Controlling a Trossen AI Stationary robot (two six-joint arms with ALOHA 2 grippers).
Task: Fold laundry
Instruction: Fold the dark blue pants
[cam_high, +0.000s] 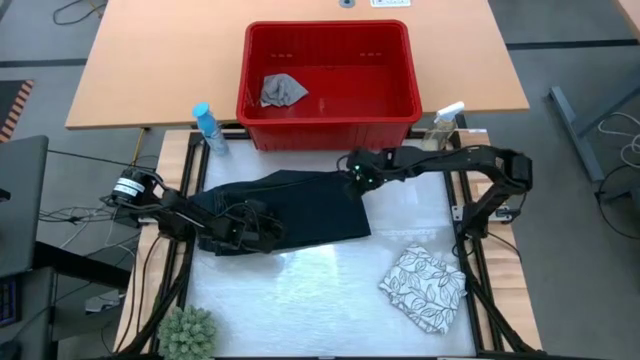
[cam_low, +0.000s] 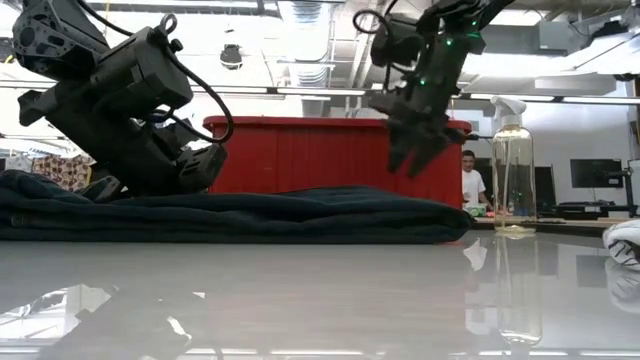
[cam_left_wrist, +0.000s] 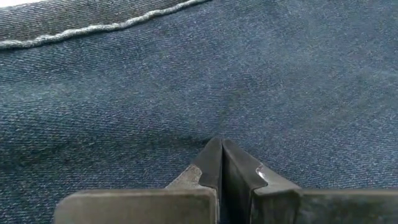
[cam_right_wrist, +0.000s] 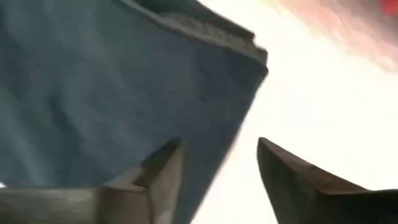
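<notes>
my left gripper (cam_left_wrist: 221, 146) lies low on the dark denim jeans (cam_high: 290, 205), its two fingers pressed together tip to tip with no cloth visible between them (the wrist view shows only blue weave and one seam line). the jeans lie flat across the white table (cam_high: 320, 290), just in front of the red plastic basket (cam_high: 330, 110). my right gripper (cam_low: 415, 150) hangs above the jeans' edge nearest the basket, fingers spread apart and holding nothing. a small grey cloth (cam_high: 282, 90) sits inside the basket. the white cloth with grey leaf print (cam_high: 424, 288) lies folded on the table's right side, well apart from the jeans. a clear spray bottle (cam_low: 512, 170) stands beside the basket.
</notes>
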